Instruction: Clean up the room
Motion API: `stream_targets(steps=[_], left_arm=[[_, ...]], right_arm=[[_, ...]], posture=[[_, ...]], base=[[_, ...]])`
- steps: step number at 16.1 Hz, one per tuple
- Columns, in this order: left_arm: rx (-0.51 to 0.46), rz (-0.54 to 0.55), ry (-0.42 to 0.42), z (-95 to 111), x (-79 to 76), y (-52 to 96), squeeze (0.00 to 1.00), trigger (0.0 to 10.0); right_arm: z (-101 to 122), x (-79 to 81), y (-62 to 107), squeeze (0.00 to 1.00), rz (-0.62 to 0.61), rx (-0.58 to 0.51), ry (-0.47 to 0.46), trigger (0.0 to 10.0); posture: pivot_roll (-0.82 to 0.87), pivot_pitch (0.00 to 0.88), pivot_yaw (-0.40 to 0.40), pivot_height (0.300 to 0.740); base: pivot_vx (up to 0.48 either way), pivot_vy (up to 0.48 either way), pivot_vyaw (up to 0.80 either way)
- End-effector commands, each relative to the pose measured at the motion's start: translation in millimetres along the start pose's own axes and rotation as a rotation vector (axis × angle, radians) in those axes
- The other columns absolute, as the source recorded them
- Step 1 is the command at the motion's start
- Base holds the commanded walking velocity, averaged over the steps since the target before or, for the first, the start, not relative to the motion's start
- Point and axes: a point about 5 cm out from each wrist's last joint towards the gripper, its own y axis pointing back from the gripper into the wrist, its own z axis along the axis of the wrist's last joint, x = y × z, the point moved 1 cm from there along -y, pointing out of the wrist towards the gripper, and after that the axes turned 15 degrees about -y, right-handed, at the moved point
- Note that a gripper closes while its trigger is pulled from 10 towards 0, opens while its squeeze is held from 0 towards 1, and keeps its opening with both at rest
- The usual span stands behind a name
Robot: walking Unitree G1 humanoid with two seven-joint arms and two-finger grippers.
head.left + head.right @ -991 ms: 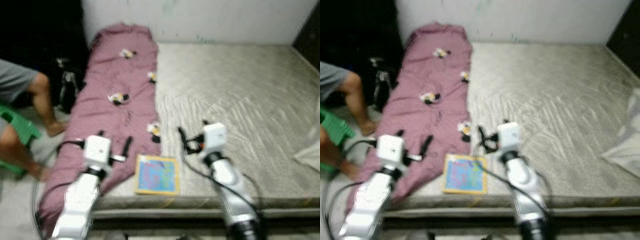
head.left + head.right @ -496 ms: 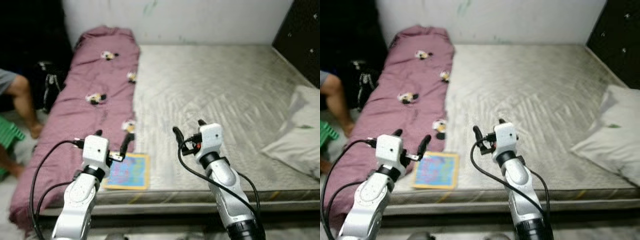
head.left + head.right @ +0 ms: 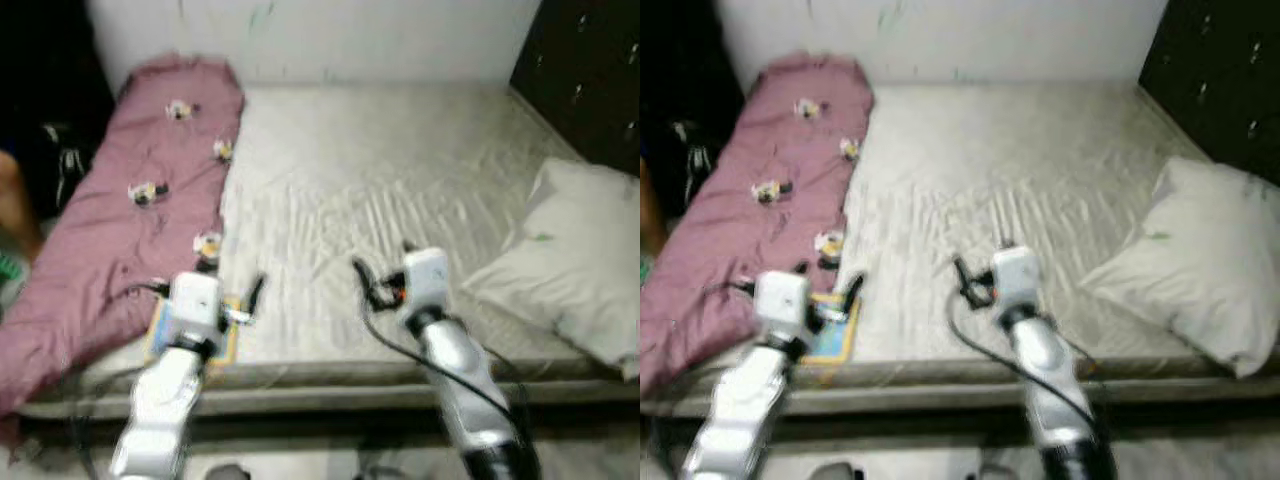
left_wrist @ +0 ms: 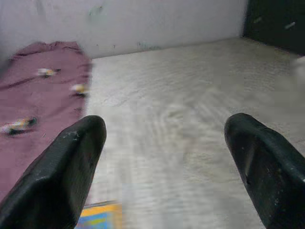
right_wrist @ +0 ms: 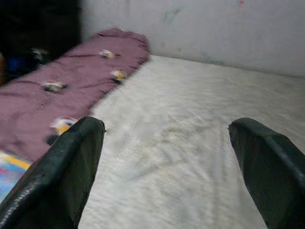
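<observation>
A colourful picture book [image 3: 836, 336] lies at the mattress's front left corner, partly hidden under my left wrist. My left gripper [image 3: 206, 289] hovers open well above it, nothing between its fingers [image 4: 71, 176]. The book's corner [image 4: 102, 217] shows below them in the left wrist view. My right gripper [image 3: 384, 262] is open and empty over the bare grey mattress [image 3: 380, 170], right of the book. A purple blanket [image 3: 120, 210] with small cartoon prints lies along the bed's left side. A pale pillow [image 3: 570, 255] rests on the right side.
A white wall runs behind the bed, and a dark panel [image 3: 585, 70] stands at the right. A person's leg [image 3: 15, 205] and a black bag [image 3: 60, 160] are on the floor left of the bed. The mattress's front edge [image 3: 330, 385] is just below my arms.
The camera has swung to the right: the pillow and dark panel have come into view and the seated person has slid off the left. Both grippers stay open and empty.
</observation>
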Motion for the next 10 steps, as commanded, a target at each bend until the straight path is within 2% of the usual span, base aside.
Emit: stream_targets(steps=[1, 4, 10], left_arm=[[-0.008, 0.015, -0.013, 1.1, 7.8, 0.9, 0.00, 10.0], [-0.043, -0.024, 0.003, 5.4, 4.9, 1.4, 0.00, 10.0], [-0.047, -0.033, 0.006, 5.5, 4.8, 1.0, 0.00, 10.0]], right_arm=[[4.8, 5.6, -3.8, 0.00, 0.013, -0.022, -0.003, 10.0], [6.0, 6.3, -4.2, 0.00, 0.015, -0.028, -0.003, 10.0], [6.6, 6.6, -5.2, 0.00, 0.017, -0.031, 0.000, 10.0]], posture=[[-0.03, 0.002, -0.009, 0.740], [-0.03, 0.005, -0.008, 0.740], [-0.03, 0.002, -0.009, 0.740]], base=[[0.000, 0.000, 0.00], [0.000, 0.000, 0.00], [0.261, 0.000, 0.00]])
